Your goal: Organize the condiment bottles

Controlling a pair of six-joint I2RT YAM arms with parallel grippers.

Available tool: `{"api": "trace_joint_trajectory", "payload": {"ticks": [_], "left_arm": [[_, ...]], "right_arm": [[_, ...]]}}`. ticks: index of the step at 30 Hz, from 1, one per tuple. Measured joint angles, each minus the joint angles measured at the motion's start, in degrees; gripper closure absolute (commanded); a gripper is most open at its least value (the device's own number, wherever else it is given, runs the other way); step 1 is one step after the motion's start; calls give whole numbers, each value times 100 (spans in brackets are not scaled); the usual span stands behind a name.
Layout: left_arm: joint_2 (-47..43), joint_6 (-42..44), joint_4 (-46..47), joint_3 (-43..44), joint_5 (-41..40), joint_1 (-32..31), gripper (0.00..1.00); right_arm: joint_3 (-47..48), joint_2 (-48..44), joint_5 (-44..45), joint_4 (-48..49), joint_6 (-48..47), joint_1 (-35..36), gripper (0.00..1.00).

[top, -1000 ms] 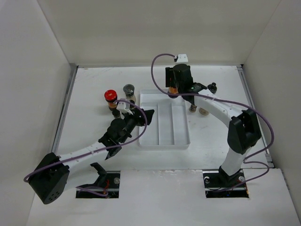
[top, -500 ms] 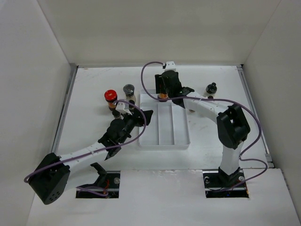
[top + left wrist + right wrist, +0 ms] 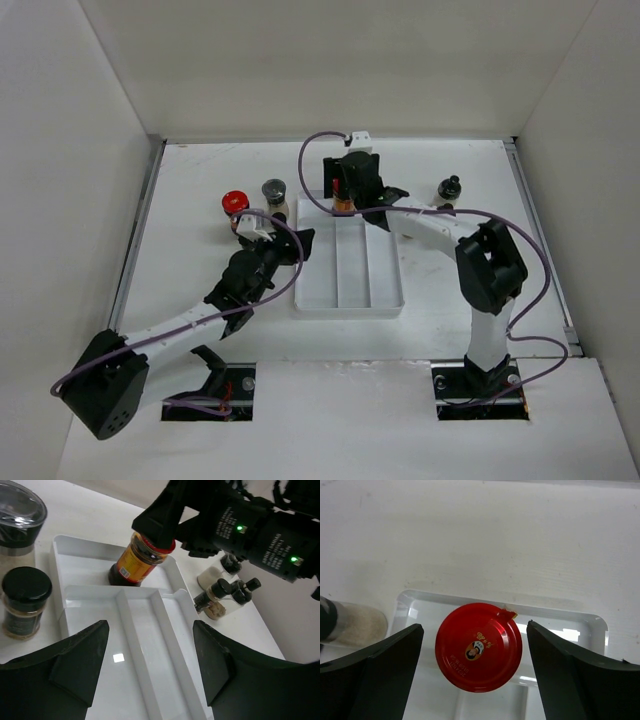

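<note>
Right wrist view looks straight down on a red-capped jar (image 3: 479, 647) standing upright in the crosswise compartment at the far end of the white tray (image 3: 570, 625). The right end effector (image 3: 473, 630) is over it with its fingers spread. A gap of tray floor shows on each side of the cap, so the jar is released and not gripped. I judge this one bottle placed.

The left wrist view confirms it. The same jar, with its yellow label, sits on the tray floor against the far wall, and all three long compartments beside it hold nothing.

The left end effector (image 3: 150, 630) hovers at the left edge of the tray, its fingers apart and nothing between them.

The rest of the bottles are out on the desk (image 3: 190, 280). Left of the tray stand a second red-capped jar (image 3: 234, 201), a grey-lidded jar (image 3: 273, 190) and a black-capped jar (image 3: 26, 602). Right of it is a cluster of small dark bottles (image 3: 222, 591) with a pale one among them, partly hidden by the right arm, so I cannot count them exactly.

In my judgement the task is at an early stage, with one bottle in and the others, on both sides of the tray, yet to be moved.
</note>
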Motion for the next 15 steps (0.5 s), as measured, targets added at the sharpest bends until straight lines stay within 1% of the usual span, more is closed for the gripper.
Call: {"api": "trace_joint_trajectory", "payload": {"ticks": [3, 5, 7, 8, 9, 10, 11, 12, 13, 15], "left_arm": [[-109, 0, -186, 9, -138, 125, 33], [-197, -2, -428, 74, -232, 219, 32], [-264, -9, -752, 229, -339, 326, 31], [-291, -17, -938, 345, -400, 382, 31], [-308, -17, -1115, 463, -468, 424, 31], [-332, -17, -1320, 616, -555, 468, 30], [-356, -15, -1539, 780, -656, 503, 29], [-385, -2, -1768, 953, -782, 542, 29], [-411, 24, -1998, 1141, -929, 590, 29], [-431, 111, -2380, 1491, -1239, 691, 29]], "right_arm": [[-192, -282, -7, 168, 15, 4, 5], [-514, -682, -17, 212, 35, 4, 8], [-975, -1237, -24, 302, 94, 4, 18], [-1202, -1513, -24, 345, 140, 7, 32], [-1469, -1827, -22, 398, 197, 11, 48], [-1762, -2146, -28, 487, 291, 13, 62], [-2044, -2446, -26, 551, 365, 26, 72], [-2315, -2708, -28, 645, 459, 42, 76], [-2577, -2944, -35, 715, 562, 63, 77], [-3062, -3331, -72, 767, 745, 151, 73]]}}
